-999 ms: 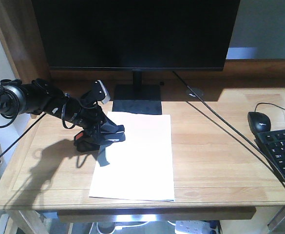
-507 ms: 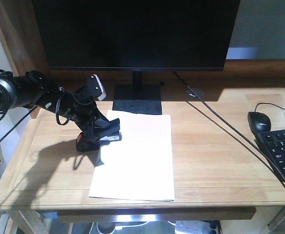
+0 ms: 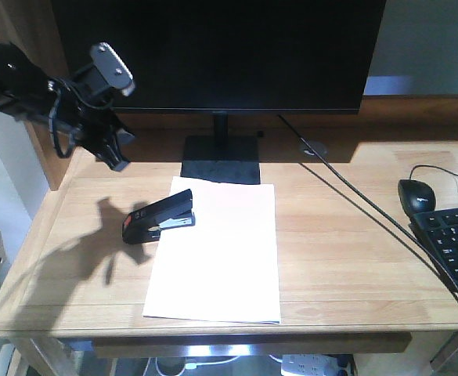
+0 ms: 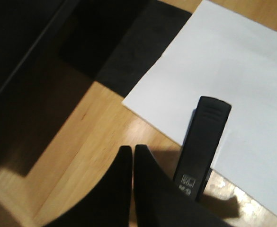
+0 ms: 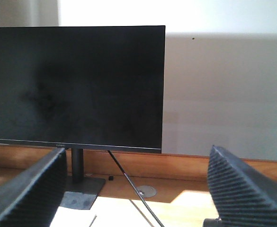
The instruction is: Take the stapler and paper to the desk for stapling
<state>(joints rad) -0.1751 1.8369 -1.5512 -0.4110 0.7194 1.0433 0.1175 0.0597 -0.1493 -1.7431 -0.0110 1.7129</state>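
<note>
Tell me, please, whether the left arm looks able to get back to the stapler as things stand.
Probably yes. The left tool hangs above and behind the stapler, which lies exposed on the paper's left edge with nothing between them.

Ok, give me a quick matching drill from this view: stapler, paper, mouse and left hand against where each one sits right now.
Things:
1. stapler
2. paper
3. mouse
4. left hand

Places:
A. raised above the desk's left rear
B. flat in front of the monitor stand
C. across the paper's left edge
D. beside the keyboard, far right

Pairs: 1-C, 2-B, 3-D, 4-A
</note>
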